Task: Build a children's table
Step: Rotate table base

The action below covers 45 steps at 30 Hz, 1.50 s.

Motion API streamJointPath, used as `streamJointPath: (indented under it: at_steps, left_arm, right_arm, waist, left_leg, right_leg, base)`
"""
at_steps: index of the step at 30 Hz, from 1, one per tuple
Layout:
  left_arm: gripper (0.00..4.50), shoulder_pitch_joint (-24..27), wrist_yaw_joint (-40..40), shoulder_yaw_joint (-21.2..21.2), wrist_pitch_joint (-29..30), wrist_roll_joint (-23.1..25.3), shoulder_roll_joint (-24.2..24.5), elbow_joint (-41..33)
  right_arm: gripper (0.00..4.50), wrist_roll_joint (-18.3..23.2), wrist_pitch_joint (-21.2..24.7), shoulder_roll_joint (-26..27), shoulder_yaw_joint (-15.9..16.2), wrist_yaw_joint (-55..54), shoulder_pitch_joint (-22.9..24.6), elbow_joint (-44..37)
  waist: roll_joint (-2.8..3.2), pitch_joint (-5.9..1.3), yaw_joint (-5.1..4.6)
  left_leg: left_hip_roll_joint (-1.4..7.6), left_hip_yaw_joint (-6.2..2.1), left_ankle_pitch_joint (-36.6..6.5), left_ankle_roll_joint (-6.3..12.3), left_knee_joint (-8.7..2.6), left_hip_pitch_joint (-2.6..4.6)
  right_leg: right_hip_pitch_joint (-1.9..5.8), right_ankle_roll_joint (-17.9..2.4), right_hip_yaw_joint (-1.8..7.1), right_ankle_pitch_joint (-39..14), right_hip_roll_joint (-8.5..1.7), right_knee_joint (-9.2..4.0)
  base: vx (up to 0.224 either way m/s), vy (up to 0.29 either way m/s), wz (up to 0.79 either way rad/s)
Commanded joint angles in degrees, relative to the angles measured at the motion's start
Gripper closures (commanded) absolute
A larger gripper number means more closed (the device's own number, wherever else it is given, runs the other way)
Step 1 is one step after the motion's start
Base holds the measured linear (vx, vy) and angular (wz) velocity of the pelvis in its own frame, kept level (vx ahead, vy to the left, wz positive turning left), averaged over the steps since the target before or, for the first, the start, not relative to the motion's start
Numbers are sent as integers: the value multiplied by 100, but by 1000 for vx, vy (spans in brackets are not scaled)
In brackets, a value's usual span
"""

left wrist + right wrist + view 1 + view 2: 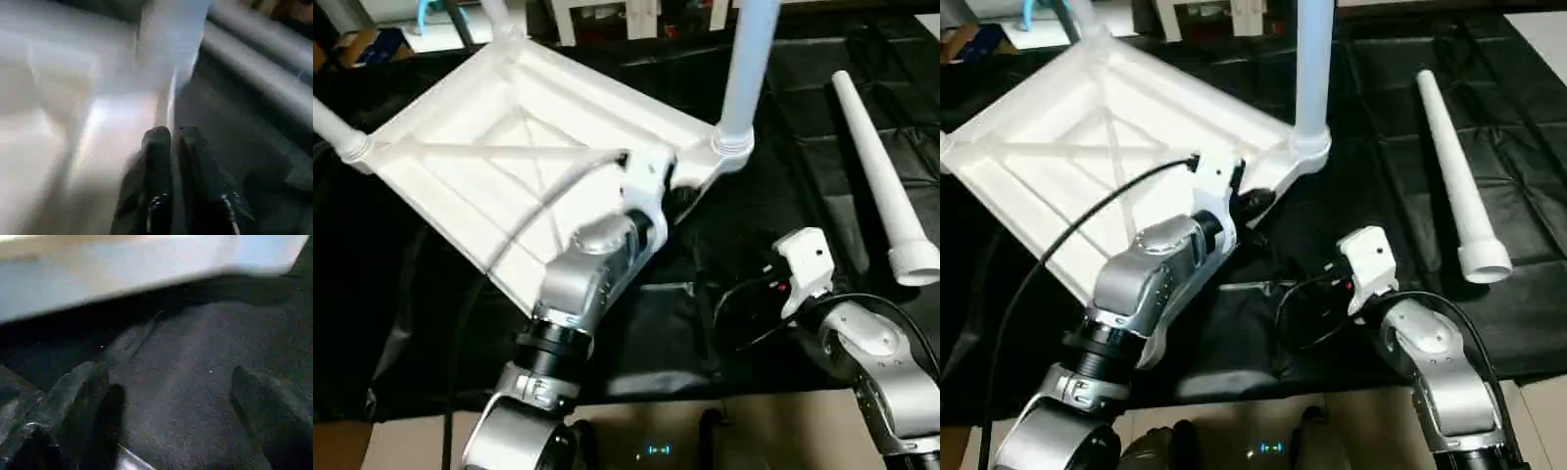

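Table top [499, 171]: white plastic, rectangular, lying upside down on a black sheet [783, 157], X-ribbed underside facing up, set at a diagonal to the robot.

Fitted legs: one white tube leg [746, 69] stands upright in the round corner socket nearest the robot's right; a second leg [335, 129] projects from the corner at the robot's left; a third [497, 18] rises at the far corner.

Loose leg [883, 181]: long white tapered tube, lying flat on the black sheet, well apart from the top, on the robot's right, its wider collared end toward the robot.

Left arm: silver forearm reaching forward and up across the near edge of the top, wrist angled toward the corner with the upright leg. Left gripper [172, 142]: black fingers almost together, a thin gap between them, the rim of the top clamped in it.

Right arm: forearm bent low over the sheet, wrist pointing toward the top's near edge. Right gripper [171, 382]: fingers [80, 387] spread wide, empty, above the black sheet.
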Motion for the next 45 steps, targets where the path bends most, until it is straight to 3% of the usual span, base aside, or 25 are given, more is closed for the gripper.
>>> streamJointPath:
  at_steps: [1, 7, 12, 15, 16, 17, 18, 20, 22, 23, 25, 28, 31, 32, 36, 38, 40, 41, 45]
  left_arm:
    - [372, -56, -131, -89, -86, -8, -33, -159]
    - [320, 139, -468, -480, 0, 128, 253, -261]
    - [277, 110, -309, -352, -186, 204, 443, -332]
    - [277, 46, -239, -189, -303, 352, 760, -340]
    - [277, 8, -258, -93, -303, 401, 988, -339]
    - [277, -53, -480, -14, -363, 617, 1709, -292]
    - [277, -53, -480, -14, -363, 617, 1709, -292]
    - [277, -37, -823, 5, -290, 727, 2367, -286]
    - [277, -32, -861, 9, -275, 732, 2431, -288]
    - [277, 29, -1082, 66, -44, 775, 2902, -278]
    - [277, 62, -1145, 117, 56, 817, 3136, -236]
    - [277, 173, -1350, 124, 102, 925, 3679, -55]
    - [277, 296, -1534, 99, 57, 996, 4041, 74]
    - [277, 409, -1732, 42, 86, 1032, 4253, 62]
    - [277, 537, -1982, -78, 230, 1076, 4448, -12]
    - [277, 660, -2137, -236, 379, 1078, 4582, -88]
    - [277, 709, -2202, -308, 416, 1093, 4636, -112]
    - [277, 855, -2363, -497, 517, 1110, 4742, -235]
    - [277, 1094, -2558, -710, 673, 1074, 4758, -528]
  right_arm:
    - [0, -67, 95, 80, 65, -60, 15, -81]
    - [0, -78, 100, 115, 70, -96, 19, -75]
    - [0, -104, 89, 127, 42, -108, -3, -85]
    - [0, -102, 80, 129, 30, -110, -2, -103]
    - [0, -106, 74, 131, 31, -114, -2, -105]
    - [0, -182, -7, 150, 27, -196, -62, -8]
    - [0, -182, -7, 150, 27, -196, -62, -8]
    - [0, -297, -192, 260, -120, -491, -259, 211]
    - [0, -308, -216, 277, -145, -534, -287, 239]
    - [0, -189, -201, 383, -301, -639, -488, 349]
    - [0, -149, -175, 399, -324, -630, -560, 375]
    - [0, -171, -269, 393, -327, -611, -708, 506]
    - [0, -246, -567, 368, -435, -700, -975, 775]
    - [0, -178, -802, 372, -639, -756, -1338, 1068]
    - [0, -47, -895, 356, -835, -713, -1785, 1434]
    - [0, -43, -1168, 265, -853, -507, -2181, 1868]
    - [0, -37, -1260, 237, -863, -445, -2331, 2033]
    - [0, 32, -1416, 213, -847, -203, -2673, 2362]
    - [0, 180, -1476, 255, -688, 427, -3019, 2721]
  waist:
    - [-200, -456, 7]
    - [-210, -479, 22]
    - [-210, -493, 5]
    - [-199, -502, 6]
    - [-195, -511, 1]
    - [-206, -534, -9]
    - [-186, -529, -29]
    - [-140, -533, -50]
    - [-135, -523, -59]
    - [-152, -546, -33]
    - [-115, -554, -15]
    - [-120, -561, 5]
    - [-99, -560, -1]
    - [-98, -550, -5]
    - [-87, -535, -21]
    - [-73, -552, -7]
    - [-91, -543, -13]
    - [-112, -568, -13]
    - [-127, -538, -26]
  left_leg:
    - [-37, 79, -190, 1371, -270, 123]
    - [-50, 79, -259, 1175, -276, 118]
    - [-70, 85, -287, 1143, -260, 99]
    - [-75, 80, -373, 1067, -264, 105]
    - [-81, 69, -336, 1030, -264, 96]
    - [-89, 58, -295, 1007, -262, 100]
    - [-90, 46, -268, 981, -268, 87]
    - [-89, 55, -256, 867, -260, 151]
    - [-83, 70, -240, 813, -271, 161]
    - [-67, 81, -164, 845, -267, 193]
    - [-73, 70, -35, 875, -261, 173]
    - [-83, 79, 82, 907, -241, 194]
    - [-90, 72, 53, 832, -247, 185]
    - [-86, 85, -54, 769, -258, 193]
    - [-88, 86, -192, 700, -265, 191]
    - [-86, 94, -242, 700, -250, 207]
    - [-92, 96, -247, 701, -252, 186]
    - [-84, 89, -220, 729, -243, 187]
    - [-80, 95, -315, 783, -239, 164]
  right_leg:
    - [447, -1414, 19, -903, 21, -264]
    - [449, -1281, 36, -927, 19, -251]
    - [468, -1273, 37, -827, 14, -236]
    - [471, -1212, 33, -977, 14, -240]
    - [482, -1199, 29, -950, 14, -220]
    - [489, -1168, 23, -918, 19, -207]
    - [497, -1158, 23, -905, 15, -183]
    - [447, -1219, 28, -901, 26, -179]
    - [446, -1304, 32, -811, 44, -172]
    - [428, -1370, 52, -660, 48, -149]
    - [437, -1420, 41, -525, 51, -106]
    - [432, -1449, 43, -357, 47, -90]
    - [445, -1451, 41, -392, 31, -68]
    - [434, -1487, 47, -468, 29, -79]
    - [444, -1503, 52, -517, 23, -62]
    - [436, -1557, 50, -477, 13, -49]
    - [452, -1588, 54, -464, 18, -52]
    - [464, -1628, 53, -397, 4, -30]
    - [471, -1673, 52, -492, 2, -24]
  base:
    - [0, 0, 0]
    - [0, 0, 0]
    - [0, 0, 0]
    - [0, 0, 0]
    - [0, 0, 0]
    - [0, 0, 0]
    - [0, 0, 0]
    - [0, 0, 0]
    - [0, 0, 0]
    - [0, 0, 0]
    - [0, 0, 0]
    - [0, 0, 0]
    - [0, 0, 0]
    - [0, 0, 0]
    - [0, 0, 0]
    - [0, 0, 0]
    - [0, 0, 0]
    - [0, 0, 0]
    - [0, 0, 0]
